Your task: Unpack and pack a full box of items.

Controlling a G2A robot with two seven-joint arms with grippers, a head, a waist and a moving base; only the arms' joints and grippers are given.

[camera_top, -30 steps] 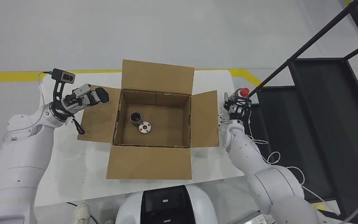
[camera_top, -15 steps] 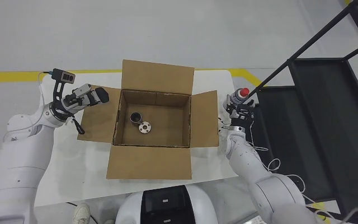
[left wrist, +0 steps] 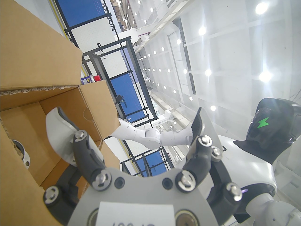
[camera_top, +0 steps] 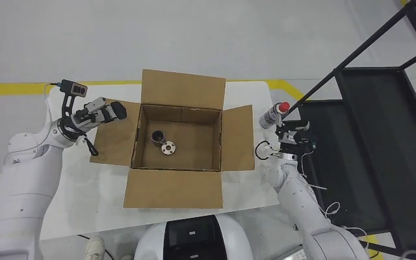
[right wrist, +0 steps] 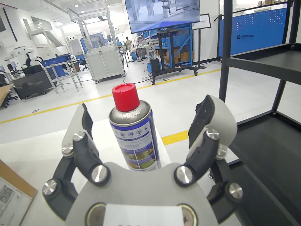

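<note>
An open cardboard box [camera_top: 146, 175] sits mid-table with its flaps spread. Inside lie a dark ring [camera_top: 158, 136] and a round metal flange [camera_top: 169, 148]. A blue spray can with a red cap [camera_top: 273, 116] stands upright on the table just past the box's right flap. My right gripper [camera_top: 285, 130] is open a short way in front of the can, one finger to each side and neither touching it; in the right wrist view the can [right wrist: 134, 132] stands beyond the open right gripper [right wrist: 145, 109]. My left gripper [camera_top: 120, 112] hovers open and holding nothing over the left flap. The left wrist view shows the box [left wrist: 47, 48].
A black metal shelf cart [camera_top: 364, 130] stands right beside the table's right edge, close to my right arm. The white table [camera_top: 97, 188] has bare room at the front left. A yellow floor line runs behind the table.
My right gripper has drawn back from the spray can toward the cart side, leaving the can standing free on the table. The left arm has not moved.
</note>
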